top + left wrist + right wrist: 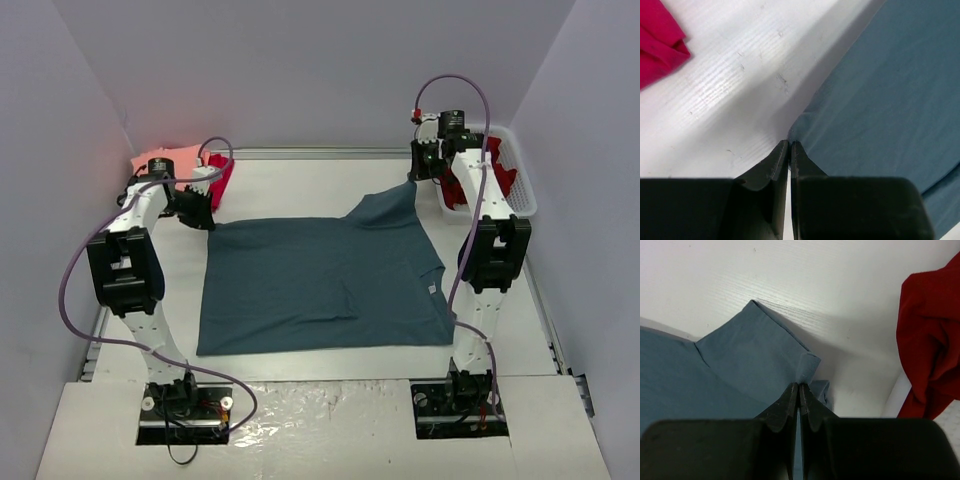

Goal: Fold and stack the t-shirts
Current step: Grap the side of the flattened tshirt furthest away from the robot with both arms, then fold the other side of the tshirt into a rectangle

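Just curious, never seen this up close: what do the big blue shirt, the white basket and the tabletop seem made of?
The blue shirt: soft matte cloth, probably cotton knit; it drapes and creases, with folded hems. The white basket: seemingly rigid plastic, with a lattice wall. The tabletop: hard white sheet, slight sheen, fine ribbing and scuffs; exact material unclear.

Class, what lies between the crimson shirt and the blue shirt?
Only bare white table, seen in the left wrist view, separates crimson shirt from blue shirt.
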Robot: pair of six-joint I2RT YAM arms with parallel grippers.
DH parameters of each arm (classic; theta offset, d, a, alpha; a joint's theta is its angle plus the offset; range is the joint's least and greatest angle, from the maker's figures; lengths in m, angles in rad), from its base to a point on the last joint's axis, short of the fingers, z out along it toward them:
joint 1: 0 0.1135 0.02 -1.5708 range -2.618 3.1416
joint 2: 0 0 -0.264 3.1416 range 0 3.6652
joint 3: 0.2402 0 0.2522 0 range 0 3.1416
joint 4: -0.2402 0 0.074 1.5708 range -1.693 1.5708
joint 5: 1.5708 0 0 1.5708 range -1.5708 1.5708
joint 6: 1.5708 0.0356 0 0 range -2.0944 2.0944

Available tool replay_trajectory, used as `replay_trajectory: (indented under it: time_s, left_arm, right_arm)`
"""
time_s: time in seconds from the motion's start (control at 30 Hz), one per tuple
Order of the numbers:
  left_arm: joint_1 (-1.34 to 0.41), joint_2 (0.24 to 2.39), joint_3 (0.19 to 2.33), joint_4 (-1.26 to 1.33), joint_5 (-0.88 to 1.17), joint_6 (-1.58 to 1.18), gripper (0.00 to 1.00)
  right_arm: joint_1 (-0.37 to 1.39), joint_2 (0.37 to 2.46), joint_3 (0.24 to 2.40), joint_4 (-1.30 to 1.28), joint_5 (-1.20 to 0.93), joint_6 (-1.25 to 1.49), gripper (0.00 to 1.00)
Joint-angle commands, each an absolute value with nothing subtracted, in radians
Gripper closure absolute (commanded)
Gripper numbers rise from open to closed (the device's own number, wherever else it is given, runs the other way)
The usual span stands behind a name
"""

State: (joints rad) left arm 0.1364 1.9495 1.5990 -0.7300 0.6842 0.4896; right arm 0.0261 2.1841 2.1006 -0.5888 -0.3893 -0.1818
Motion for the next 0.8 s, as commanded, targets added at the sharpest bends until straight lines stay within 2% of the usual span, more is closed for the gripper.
replay_trajectory:
  time_s: [0.0,0.77]
  left_arm:
    - [0.152,1.873,1.579,-0.767,0.715,0.532,0.98]
    - [0.189,1.744,1.462,-0.821,0.759,0.646,0.98]
  right_arm:
    - [0.018,2.069,2.062,-0.629,-0.391,-0.199,1.00]
    - [0.006,1.819,1.847,-0.744,-0.364,-0.262,1.00]
